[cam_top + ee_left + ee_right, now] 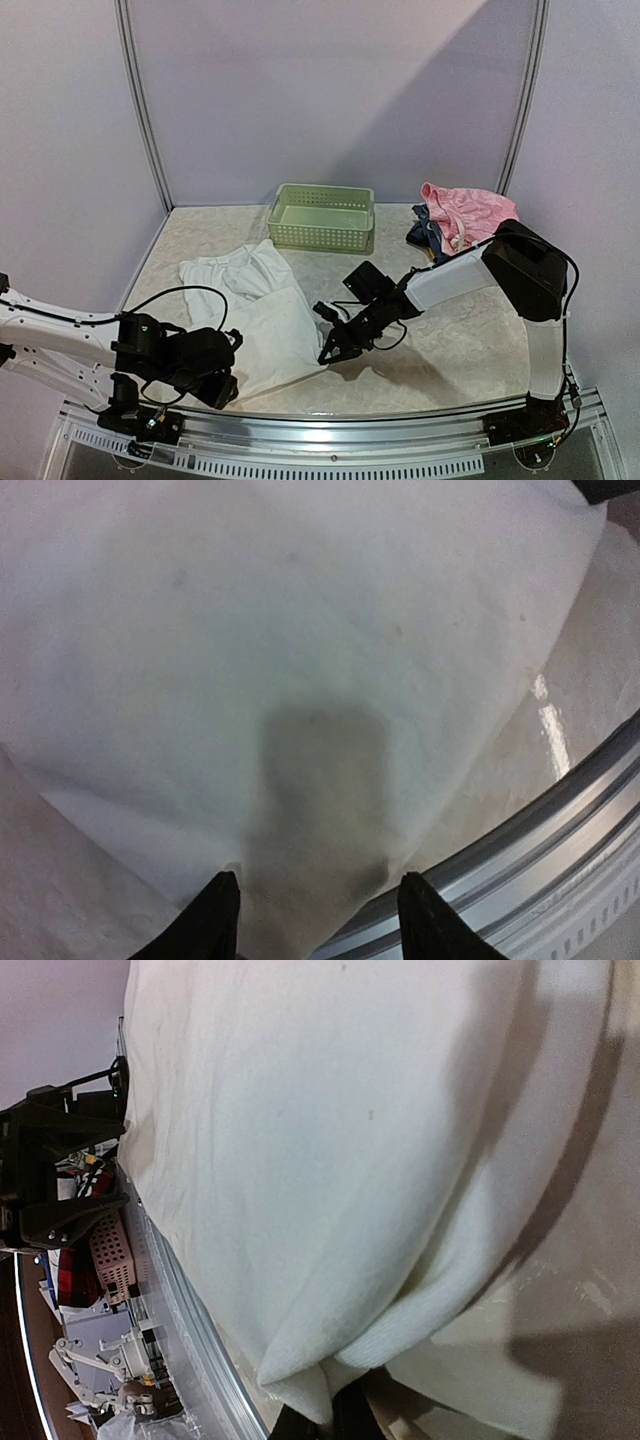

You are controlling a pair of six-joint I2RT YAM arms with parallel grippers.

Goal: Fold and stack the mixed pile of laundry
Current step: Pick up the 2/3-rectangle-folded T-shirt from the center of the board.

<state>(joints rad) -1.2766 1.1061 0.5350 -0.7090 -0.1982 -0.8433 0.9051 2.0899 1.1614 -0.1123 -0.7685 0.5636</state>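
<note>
The left gripper (322, 920) stands with its fingers apart, and the near corner of the white garment (262, 310) lies between them, right at the metal rail (350, 415) along the table's near edge. If the fingers close this shallow, they may catch only a sliver of hem that slips out on the lift, or they may nip the rail. Farther right, the right gripper (330, 348) is closed, apparently pinching a rolled fold at the garment's near right edge. That bite looks small. If this arm pulls before the left has a hold, the cloth would probably drag and twist on the table (450, 340), leaving a skewed fold. The left arm lies low and nearly flat along the near left side, its wrist turned in toward the cloth. The right arm rises from its base at the near right, bends at a high elbow and slopes down and left to the garment. The white garment is spread left of centre, reaching back toward the pale green basket (320, 238). The pink piece (468, 212) sits at the far right, on dark blue clothes (428, 238) and well apart from both grippers, so I judge it not yet folded.
</note>
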